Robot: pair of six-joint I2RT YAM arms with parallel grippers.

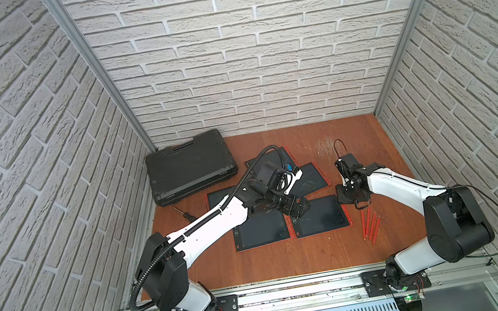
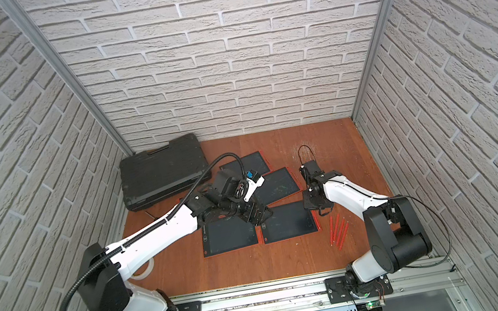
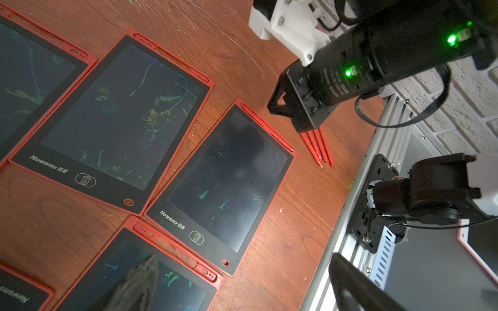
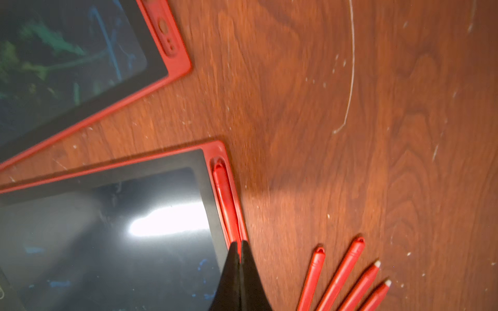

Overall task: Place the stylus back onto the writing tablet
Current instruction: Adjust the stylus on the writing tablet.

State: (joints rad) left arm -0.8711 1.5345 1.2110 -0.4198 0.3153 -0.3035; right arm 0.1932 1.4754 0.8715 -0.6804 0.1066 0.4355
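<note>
The near-right writing tablet (image 1: 319, 216) (image 4: 107, 229) has a red frame and a dark screen. A red stylus (image 4: 225, 199) (image 3: 266, 126) lies along the slot in its right edge. My right gripper (image 4: 239, 243) (image 1: 349, 202) is shut, its black tips together right over that stylus's middle; nothing shows between them. Several loose red styluses (image 4: 345, 272) (image 1: 370, 223) lie side by side on the wood just right of the tablet. My left gripper (image 3: 244, 269) (image 1: 299, 211) hangs open over the seam between the two near tablets, holding nothing.
Other red-framed tablets (image 1: 261, 230) (image 1: 309, 178) lie overlapping at mid-table. A black case (image 1: 188, 165) sits at the back left, with a screwdriver (image 1: 183, 211) in front of it. A tape roll (image 2: 143, 272) lies under the left arm. An aluminium rail (image 1: 299, 292) runs along the front.
</note>
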